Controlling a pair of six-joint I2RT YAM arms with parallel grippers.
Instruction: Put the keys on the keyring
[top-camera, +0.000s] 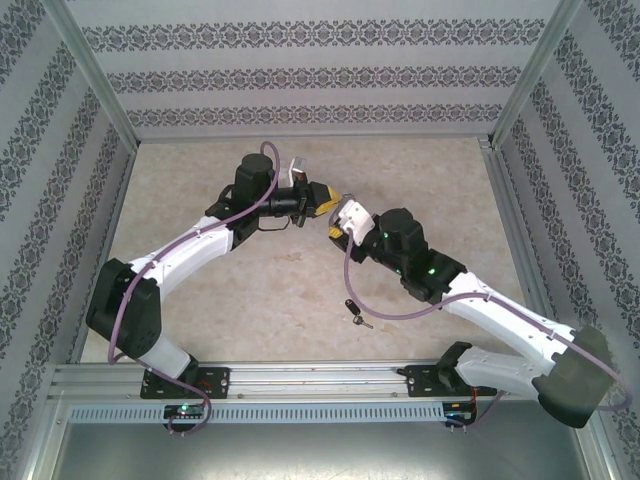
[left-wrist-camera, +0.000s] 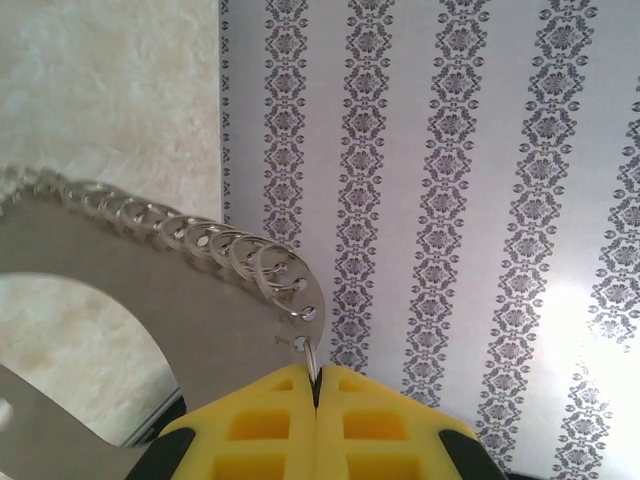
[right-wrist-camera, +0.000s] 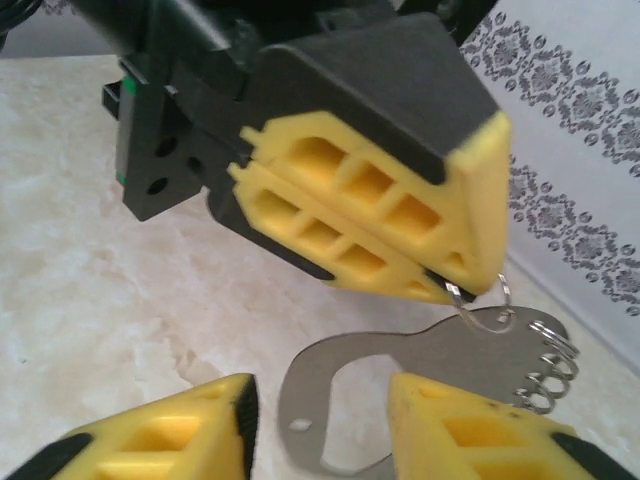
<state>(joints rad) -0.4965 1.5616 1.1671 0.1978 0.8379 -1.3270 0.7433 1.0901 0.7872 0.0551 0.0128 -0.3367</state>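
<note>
Pinching one small ring of the keyring (left-wrist-camera: 150, 330) between shut left fingers (left-wrist-camera: 260, 425), raised off the table (top-camera: 250, 300) for access; waiting with parted right fingers (right-wrist-camera: 460, 430) near its plate (empty), key (top-camera: 355, 313) lying ungrasped.

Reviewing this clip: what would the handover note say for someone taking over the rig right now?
Left gripper: jaws shut on one small ring of the keyring, holding it up off the table.
Right gripper: jaws open, empty, close to the keyring's flat body, not gripping it.
Key: lying on the table near the front, between the two arms, nothing touching it.
Done: keyring lifted and presented.
Left: pick up the key and thread it onto a ring.
</note>
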